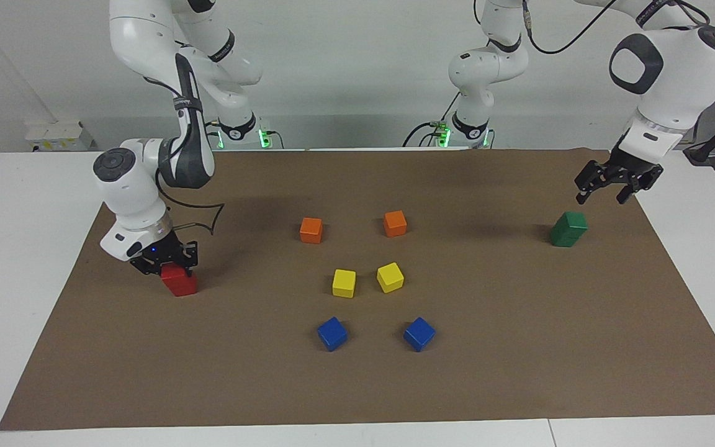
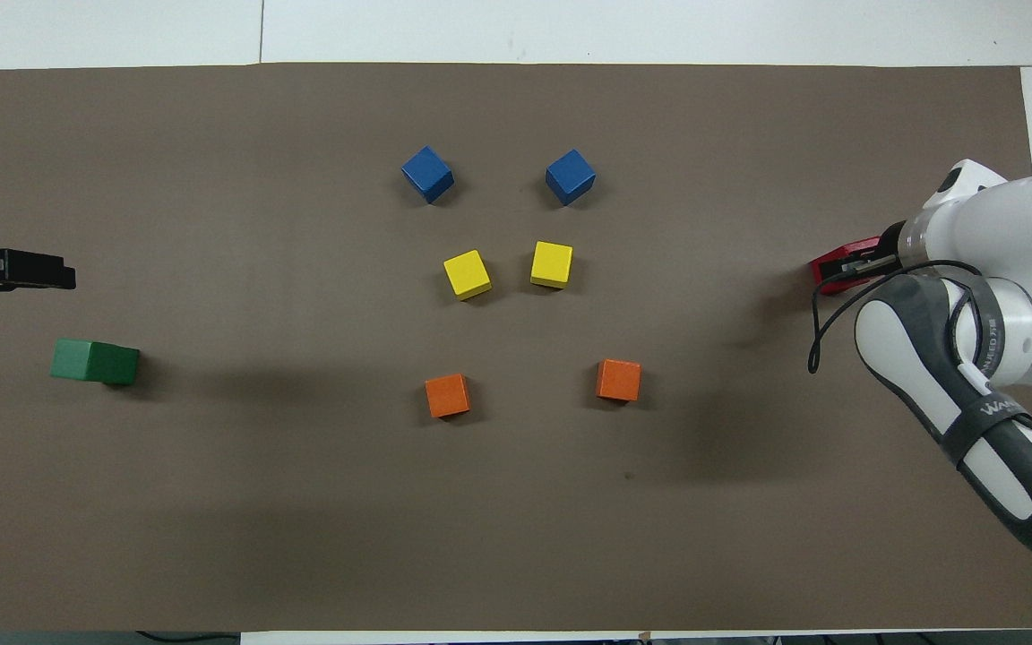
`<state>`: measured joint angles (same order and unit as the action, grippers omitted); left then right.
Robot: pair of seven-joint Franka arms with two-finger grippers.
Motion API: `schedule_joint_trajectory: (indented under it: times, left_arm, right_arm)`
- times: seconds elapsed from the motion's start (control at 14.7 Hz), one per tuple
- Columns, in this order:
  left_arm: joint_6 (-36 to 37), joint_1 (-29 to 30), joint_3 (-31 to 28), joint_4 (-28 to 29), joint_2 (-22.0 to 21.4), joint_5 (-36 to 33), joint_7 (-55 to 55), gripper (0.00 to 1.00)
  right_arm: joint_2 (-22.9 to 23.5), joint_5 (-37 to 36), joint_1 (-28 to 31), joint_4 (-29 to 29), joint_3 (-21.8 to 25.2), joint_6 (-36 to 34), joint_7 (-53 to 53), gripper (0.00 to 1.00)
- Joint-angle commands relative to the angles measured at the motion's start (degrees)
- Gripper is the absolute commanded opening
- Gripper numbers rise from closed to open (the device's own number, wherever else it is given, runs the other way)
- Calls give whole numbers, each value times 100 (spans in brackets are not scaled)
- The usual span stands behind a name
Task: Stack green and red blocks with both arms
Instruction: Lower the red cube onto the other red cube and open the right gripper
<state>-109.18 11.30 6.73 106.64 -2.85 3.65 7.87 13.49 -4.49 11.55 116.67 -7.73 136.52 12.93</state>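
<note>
Left pincer (image 1: 608, 187) raised, fingers apart, empty, well above and to one side of stacked dark-green matte cubes (image 1: 568, 229) at left arm's end of counter (image 1: 22, 261). Right pincer (image 1: 165, 264) down on stacked bright-red matte cubes (image 1: 179, 280) at right arm's end; grip state unclear.

The table (image 1: 22, 261) was seen from two raised cameras set half a turn apart. One was placed across from the robots, facing them at a slant, so that both arm bases and the wall were taken in. The other was hung above the robots' end, looking steeply down. The brown mat (image 2: 211, 502) and its coloured cubes (image 2: 552, 264) were shared by both.
</note>
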Motion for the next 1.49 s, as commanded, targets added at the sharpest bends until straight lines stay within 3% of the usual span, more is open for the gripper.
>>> schedule_joint_trajectory:
  times: [0.0,0.27,0.54,0.75,1.02,1.22,1.43]
  left_arm:
    - [187,-120,-49,-152,21,-189,-145,100]
    - [731,-207,-49,-634,92,-269,-320,100]
    - [1021,-506,-75,-934,223,-373,-532,100]
    - [1459,-681,-110,-1267,328,-401,-550,100]
    - [1646,-1077,-496,-1260,285,-400,-619,100]
    - [1470,-1113,-514,-1233,285,-392,-857,100]
    - [1487,-1104,-506,-1224,285,-400,-831,100]
  right_arm:
    - [-31,115,31,93,-27,164,-9,96]
    - [-48,115,31,-73,-35,-63,-9,100]
    - [-302,115,31,-890,-53,-1388,-132,100]
    - [-881,115,31,-1199,-289,-2338,-701,100]
    - [-1542,185,31,-1671,-658,-3716,-1204,100]
    - [-1456,318,49,-2445,-677,-4790,-1214,100]
    - [-1244,308,92,-2641,-668,-4916,-1187,100]
